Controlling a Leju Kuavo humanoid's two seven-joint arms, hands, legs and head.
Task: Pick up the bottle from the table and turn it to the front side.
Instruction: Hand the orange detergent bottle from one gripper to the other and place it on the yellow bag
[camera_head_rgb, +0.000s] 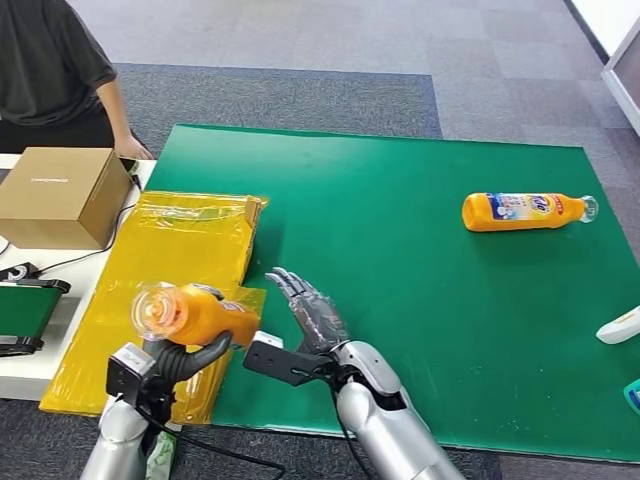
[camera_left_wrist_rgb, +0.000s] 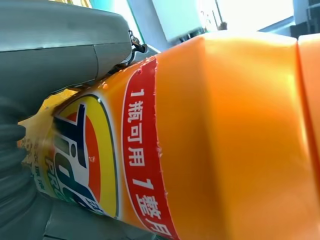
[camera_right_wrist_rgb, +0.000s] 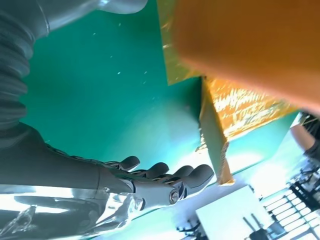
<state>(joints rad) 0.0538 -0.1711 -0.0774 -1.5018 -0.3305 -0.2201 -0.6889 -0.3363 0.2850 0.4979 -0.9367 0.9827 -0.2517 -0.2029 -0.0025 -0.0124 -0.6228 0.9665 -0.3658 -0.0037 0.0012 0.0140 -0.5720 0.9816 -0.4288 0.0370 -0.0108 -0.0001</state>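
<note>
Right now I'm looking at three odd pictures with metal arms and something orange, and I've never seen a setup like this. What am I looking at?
This is a humanoid robot with two silver arms ending in many-fingered hands. The wide picture is from its head, looking down at a green table. The other two come from cameras at its wrists, so they look tilted.

Its left hand holds an orange bottle, lifted, its clear cap toward the camera. The left wrist picture shows that bottle's label very close. Its right hand is open, fingers stretched over the table.

A second orange bottle lies on its side at the far right. Yellow plastic sheeting and a cardboard box sit at the left, where a person stands.
</note>
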